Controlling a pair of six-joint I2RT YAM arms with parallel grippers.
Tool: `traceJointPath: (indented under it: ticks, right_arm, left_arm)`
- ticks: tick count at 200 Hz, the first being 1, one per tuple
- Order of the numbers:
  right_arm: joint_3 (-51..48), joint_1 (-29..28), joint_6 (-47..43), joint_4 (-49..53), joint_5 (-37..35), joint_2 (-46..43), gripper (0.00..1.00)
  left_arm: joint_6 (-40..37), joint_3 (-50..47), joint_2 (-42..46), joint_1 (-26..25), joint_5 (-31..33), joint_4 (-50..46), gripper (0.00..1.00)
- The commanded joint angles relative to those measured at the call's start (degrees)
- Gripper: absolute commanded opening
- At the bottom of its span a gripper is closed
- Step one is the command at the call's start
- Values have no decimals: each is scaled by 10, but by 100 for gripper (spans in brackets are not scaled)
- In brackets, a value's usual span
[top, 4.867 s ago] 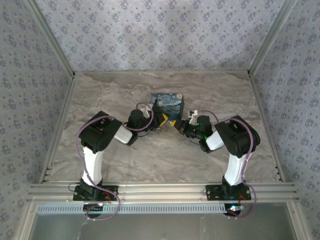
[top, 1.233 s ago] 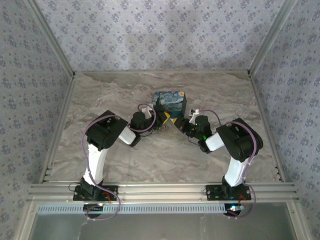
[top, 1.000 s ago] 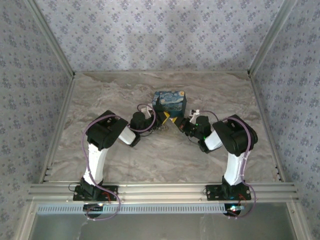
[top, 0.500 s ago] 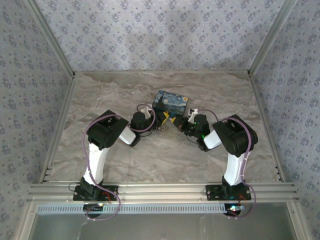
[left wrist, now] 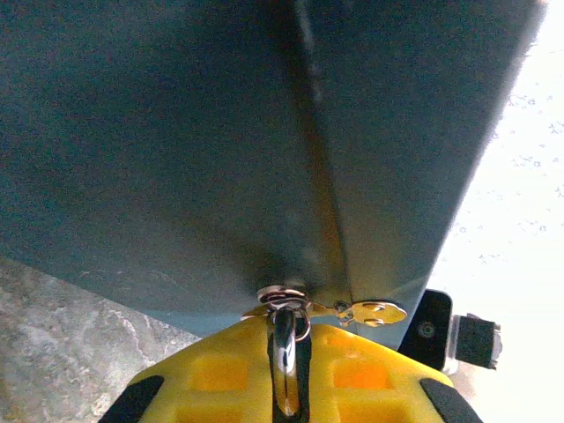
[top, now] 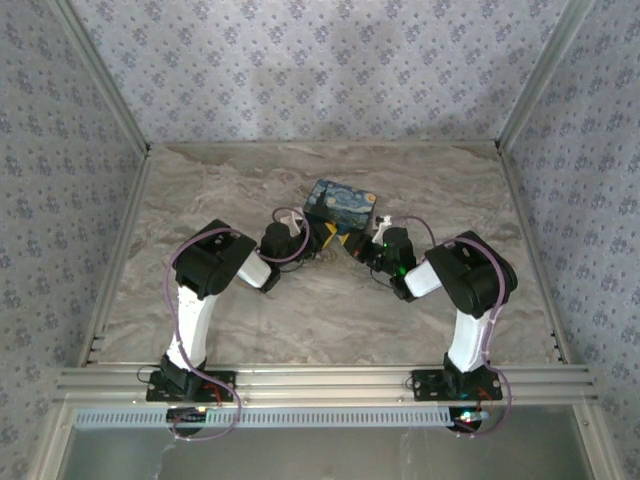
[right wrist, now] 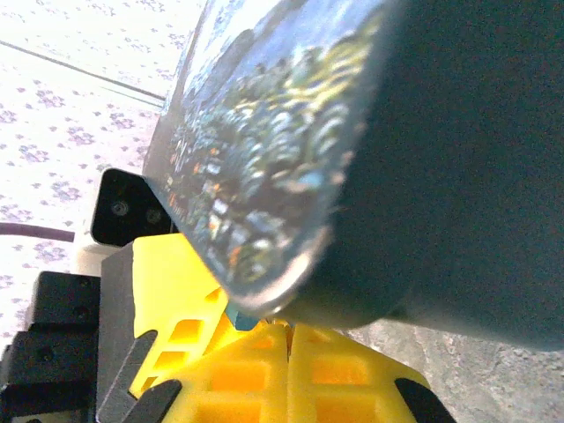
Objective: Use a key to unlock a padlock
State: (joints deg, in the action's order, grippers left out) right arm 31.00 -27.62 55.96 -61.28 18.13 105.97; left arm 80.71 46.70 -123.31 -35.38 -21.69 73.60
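- The starry-night box [top: 341, 202] has just swung round on the counter [top: 230, 180]. A second ago it sat square to me; now it lies askew, with its left corner turned further away.
- My right arm has crept in a little toward the box at the same time, so I judge that my own pushing at the latch turned it.
- My left jaws are clenched low against the box's dark side. In the left wrist view the yellow fingers [left wrist: 220, 379] sit on either side of a bright metal bar [left wrist: 284, 352].
- That bar runs up into the hasp [left wrist: 280, 304], and I take it for the padlock's shackle. So the padlock is at the box's front latch, between my two arms, with its body hidden by my fingers.
- A small gold tab [left wrist: 377, 310] juts out just beside the hasp; I cannot tell what it is.
- My right jaws are clenched too. In the right wrist view the fingers [right wrist: 344, 379] are pressed together under the box's printed edge, and I cannot tell whether the key is pinched between them.
- The box is loose and light, so force meant for the keyhole goes into turning it. My left side must hold the padlock firm before I press again.
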Motion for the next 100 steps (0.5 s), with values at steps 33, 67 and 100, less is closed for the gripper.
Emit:
traceJointPath:
  ticks: [33,67,100]
  right_arm:
    - [9,-26,-29,-30,52,8,0]
    - [16,5,129,-186,115,84,0]
    - [27,15,175,-186,139,86,0]
  left_arm:
    - [12,36,2,-38,-98,70,0]
    - [9,31,1,-37,-99,70,0]
    - [5,29,3,-37,-103,70,0]
